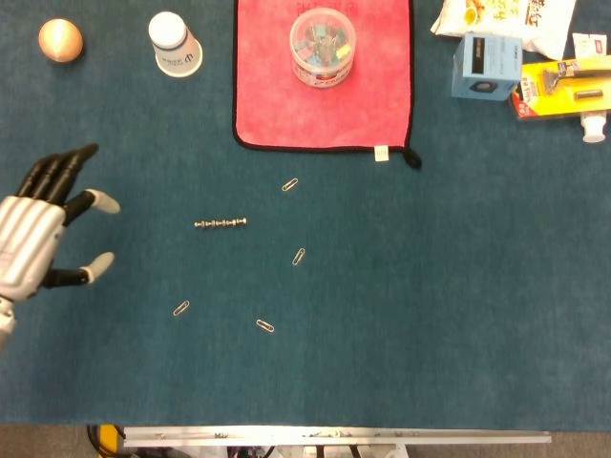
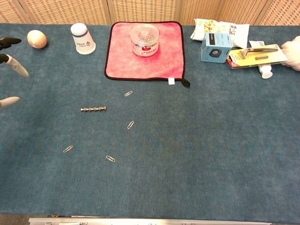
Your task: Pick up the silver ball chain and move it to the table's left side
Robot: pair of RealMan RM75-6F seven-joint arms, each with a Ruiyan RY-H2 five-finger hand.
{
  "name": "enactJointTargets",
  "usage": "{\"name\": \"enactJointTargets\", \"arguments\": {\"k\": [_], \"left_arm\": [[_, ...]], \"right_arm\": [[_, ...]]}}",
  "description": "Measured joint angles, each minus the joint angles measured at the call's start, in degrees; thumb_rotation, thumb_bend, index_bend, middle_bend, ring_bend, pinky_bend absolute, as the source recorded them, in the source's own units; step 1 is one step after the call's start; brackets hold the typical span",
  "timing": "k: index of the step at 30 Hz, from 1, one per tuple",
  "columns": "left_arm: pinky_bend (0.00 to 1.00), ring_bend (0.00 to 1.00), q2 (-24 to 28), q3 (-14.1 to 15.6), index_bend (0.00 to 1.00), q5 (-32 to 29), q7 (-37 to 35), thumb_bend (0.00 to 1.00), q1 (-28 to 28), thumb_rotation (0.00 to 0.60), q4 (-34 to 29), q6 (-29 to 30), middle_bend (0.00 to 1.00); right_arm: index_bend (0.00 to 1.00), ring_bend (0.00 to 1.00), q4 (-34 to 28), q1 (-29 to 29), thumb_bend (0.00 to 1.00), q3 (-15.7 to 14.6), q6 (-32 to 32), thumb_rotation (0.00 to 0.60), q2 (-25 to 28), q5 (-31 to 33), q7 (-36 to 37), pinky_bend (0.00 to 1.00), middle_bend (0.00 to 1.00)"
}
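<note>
Approach phase, nothing grasped yet. Silver ball chain (image 1: 221,223) lay straight and flat on the blue table (image 1: 458,305), left of centre, in a loose ring of four paper clips: nearest ones up-right (image 1: 290,184) and down-right (image 1: 299,256), two more lower down (image 1: 180,308) (image 1: 264,325); none touched the chain. Left hand (image 1: 43,234) was at the table's left edge, well apart from the chain, fingers spread wide and holding nothing; in the chest view only its fingertips (image 2: 14,65) showed at the frame edge. The hand was well above the cloth. Right hand was not visible in either view. Judgement: the reach toward the chain was in hand, with pick-up and transfer both outstanding. The next move would call for carrying the hand rightward over the chain, lowering, and closing thumb against a finger across its short axis; the chain is thin and low on a napped surface, so a shallow pinch risks sliding off it. Clips looked far enough off not to be caught
</note>
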Motion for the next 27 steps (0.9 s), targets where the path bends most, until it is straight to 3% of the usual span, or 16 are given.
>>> {"name": "enactJointTargets", "arguments": {"k": [13,27], "left_arm": [[0.05,0.00,-7.8,-2.7,0.34,-9.8,13.9,0.23,-4.3,0.600,-2.0,-5.7,0.00],[0.05,0.00,-12.3,-4.9,0.30,-23.3,25.3,0.23,-9.8,0.600,-2.1,-11.1,0.00]], "right_arm": [[0.06,0.00,0.8,-0.5,0.00,0.7,0.0,0.600,0.9,1.0,3.4,0.00,0.06],[0.07,0.00,1.0,-0.4,0.00,1.1,-0.5,0.600,1.1,1.5,4.1,0.00,0.06]]}}
